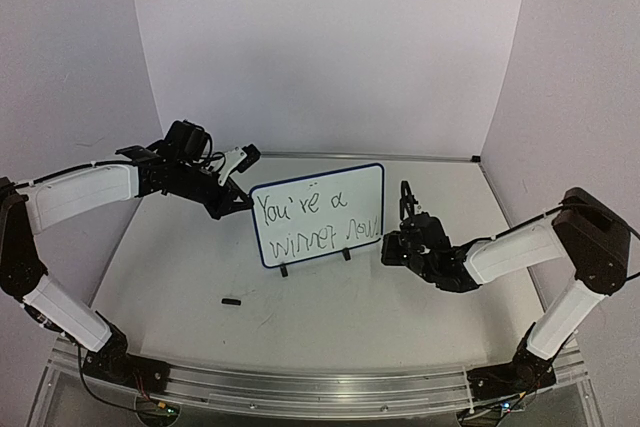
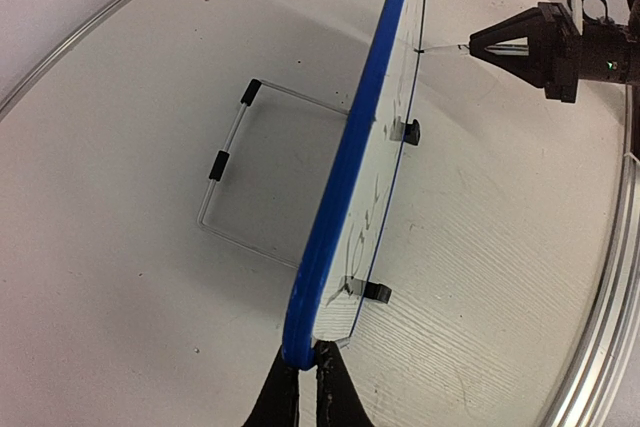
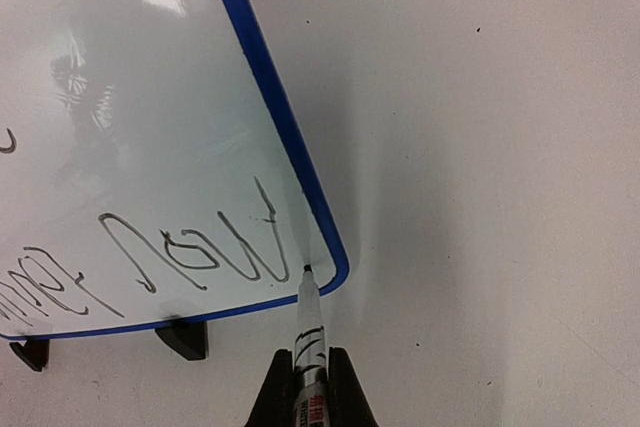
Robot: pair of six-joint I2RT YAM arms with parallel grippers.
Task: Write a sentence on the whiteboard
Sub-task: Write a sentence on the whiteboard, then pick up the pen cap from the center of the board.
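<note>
The whiteboard (image 1: 340, 185) stands upright on the table (image 1: 190, 277), the left gripper (image 2: 305, 372) clamped on its left edge; the right gripper (image 3: 312, 372) pinches a marker pen (image 3: 308, 322) whose tip touches the board's lower right corner, just past the sentence (image 1: 300, 212)

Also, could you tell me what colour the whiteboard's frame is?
Blue; the whiteboard's frame shows best in the left wrist view.

Pale walls (image 1: 330, 47) enclose a white table (image 1: 180, 267) on three sides.
</note>
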